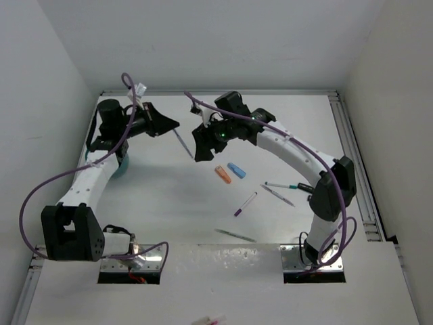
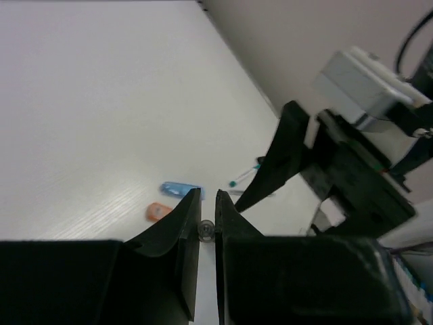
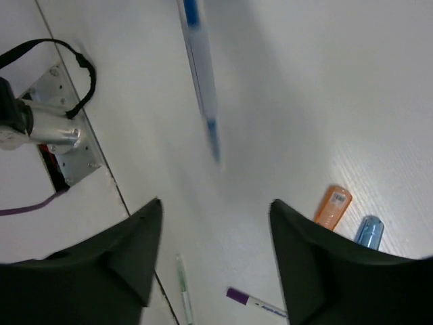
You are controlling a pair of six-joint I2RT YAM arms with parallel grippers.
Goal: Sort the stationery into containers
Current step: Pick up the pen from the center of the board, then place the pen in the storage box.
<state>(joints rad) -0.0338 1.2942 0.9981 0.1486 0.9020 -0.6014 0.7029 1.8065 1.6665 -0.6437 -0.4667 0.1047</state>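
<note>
My left gripper [image 1: 172,125] is shut on a thin grey pen with blue ends [image 1: 181,143] and holds it in the air, slanting down toward the table. The left wrist view shows the pen end-on [image 2: 205,230] between the shut jaws [image 2: 208,194]. My right gripper [image 1: 199,145] is open and empty right beside that pen, which shows blurred ahead of it [image 3: 201,81] above the open jaws [image 3: 215,203]. The teal cup [image 1: 122,167] sits half hidden under my left arm. An orange highlighter [image 1: 222,175] and a blue highlighter [image 1: 236,170] lie mid-table.
A purple-capped pen [image 1: 245,204], a teal-tipped pen [image 1: 281,185], a grey pen [image 1: 279,196] and a thin greenish pen [image 1: 235,235] lie on the table's right and front. Metal mounting plates [image 1: 308,261] sit at the near edge. White walls enclose the table.
</note>
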